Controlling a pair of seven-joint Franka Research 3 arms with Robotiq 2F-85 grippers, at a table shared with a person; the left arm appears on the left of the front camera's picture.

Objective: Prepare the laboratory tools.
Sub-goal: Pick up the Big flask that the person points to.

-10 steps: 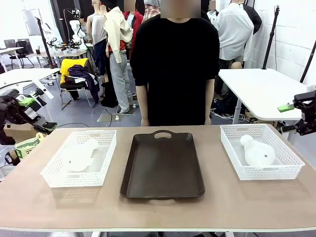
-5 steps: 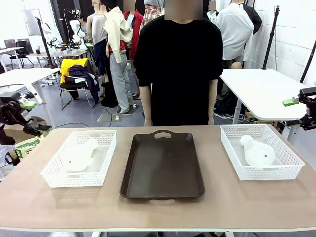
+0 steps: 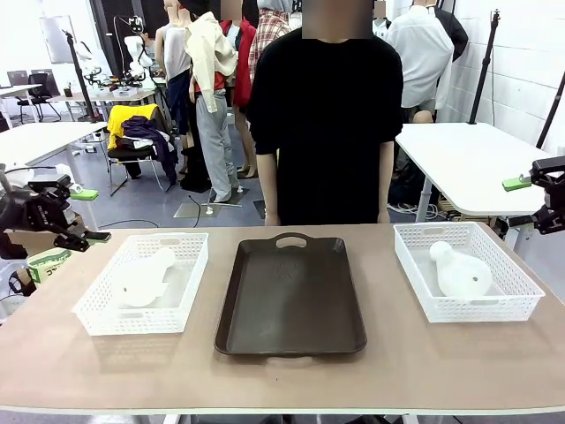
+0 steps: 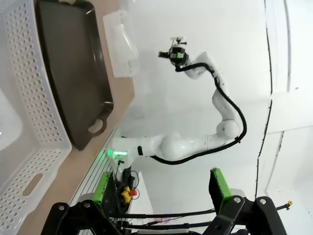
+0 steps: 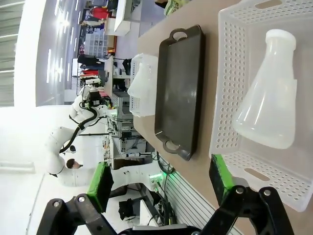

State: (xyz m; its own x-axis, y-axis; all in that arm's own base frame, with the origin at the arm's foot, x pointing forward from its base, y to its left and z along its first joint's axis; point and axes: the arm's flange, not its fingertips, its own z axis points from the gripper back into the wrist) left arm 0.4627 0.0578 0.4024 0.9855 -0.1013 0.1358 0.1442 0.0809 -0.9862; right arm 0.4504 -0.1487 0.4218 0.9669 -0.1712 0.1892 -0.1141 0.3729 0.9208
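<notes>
Right hand (image 5: 161,181) open, green pads wide apart, nothing between them. White mesh near basket (image 5: 230,73) on worktop (image 5: 195,12), holding frosted near flask (image 5: 269,98) lying on its side, neck toward the picture's top. Dark tray (image 5: 178,83) just beside the basket, cut-out handle at each end. Past the tray, far basket (image 5: 146,105) with far flask (image 5: 139,81) in it. Left arm (image 5: 61,139) well beyond, white links.
</notes>
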